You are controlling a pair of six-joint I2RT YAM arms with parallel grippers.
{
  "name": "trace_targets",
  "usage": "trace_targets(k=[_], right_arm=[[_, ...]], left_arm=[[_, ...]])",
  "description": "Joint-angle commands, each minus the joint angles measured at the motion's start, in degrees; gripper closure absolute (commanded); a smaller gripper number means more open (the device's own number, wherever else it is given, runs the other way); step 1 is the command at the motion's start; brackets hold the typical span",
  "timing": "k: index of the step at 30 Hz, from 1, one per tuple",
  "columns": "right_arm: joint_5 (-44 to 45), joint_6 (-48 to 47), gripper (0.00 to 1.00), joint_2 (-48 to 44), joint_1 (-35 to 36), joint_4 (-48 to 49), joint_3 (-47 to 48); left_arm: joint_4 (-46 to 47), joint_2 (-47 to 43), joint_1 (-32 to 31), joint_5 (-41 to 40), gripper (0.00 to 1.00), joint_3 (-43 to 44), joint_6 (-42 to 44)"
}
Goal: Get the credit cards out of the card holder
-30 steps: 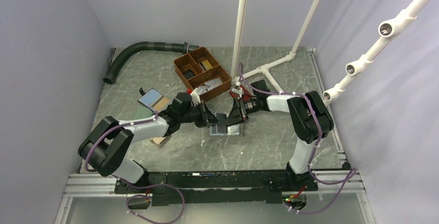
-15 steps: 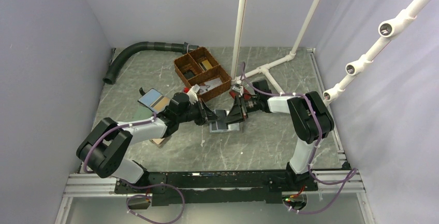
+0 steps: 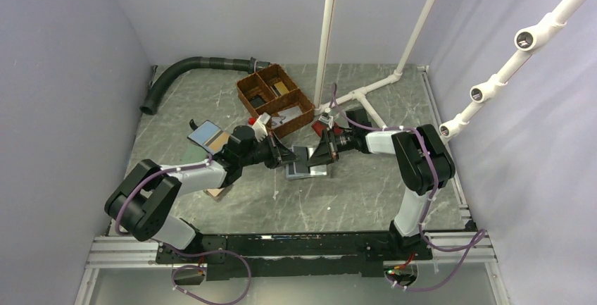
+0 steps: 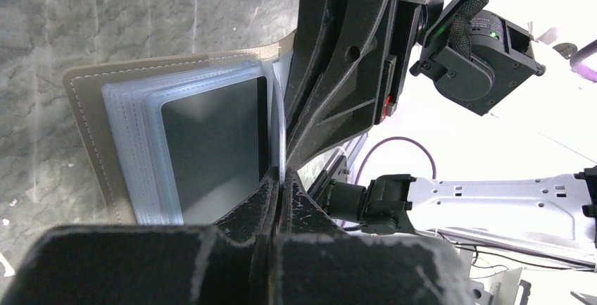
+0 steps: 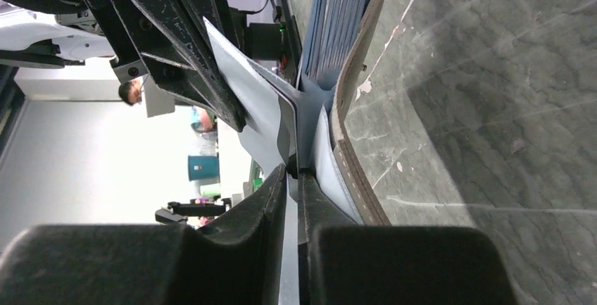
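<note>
Card holder [image 3: 308, 169] is held open above the counter [image 3: 366, 196], its clear sleeves fanned and a dark grey card [image 4: 215, 150] in the top one. Left tool [image 4: 280, 178] is pressed together on a sleeve edge. Right tool [image 5: 294, 176] is pinching a thin pale leaf opposite. Brown basket [image 3: 248, 104] behind holds small dark and tan items.

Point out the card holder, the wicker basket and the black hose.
card holder [image 4: 83, 132], left wrist view, taupe outer cover.
wicker basket [image 3: 249, 103], top external view, left outer wall.
black hose [image 3: 204, 60], top external view, upper stretch.
</note>
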Motion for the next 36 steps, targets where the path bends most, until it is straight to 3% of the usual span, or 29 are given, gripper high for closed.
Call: trace_targets(k=[1, 6, 18, 26, 36], right_arm=[[-5.1, 1.1, 0.92, -1.5, 1.2, 2.3, 0.6], [-5.2, -1.8, 1.00, -1.1, 1.2, -1.1, 1.6], [-3.8, -12.2, 1.00, -2.0, 1.2, -9.9, 2.8], [-3.4, -14.9, 1.00, -0.7, 1.2, -12.1, 3.5], [-3.1, -16.0, 1.00, -0.3, 1.2, -13.1, 3.7]], left_arm=[[7.5, 0.8, -0.7, 1.8, 1.00, 0.5, -0.9], [5.0, 0.4, -0.7, 1.8, 1.00, -0.2, -0.2], [2.1, 1.3, -0.7, 2.9, 0.90, 0.4, 0.6], [0.6, 0.9, -0.7, 2.9, 0.72, -0.3, 0.4], [-0.5, 1.8, -0.7, 4.8, 0.70, 0.6, 0.9]])
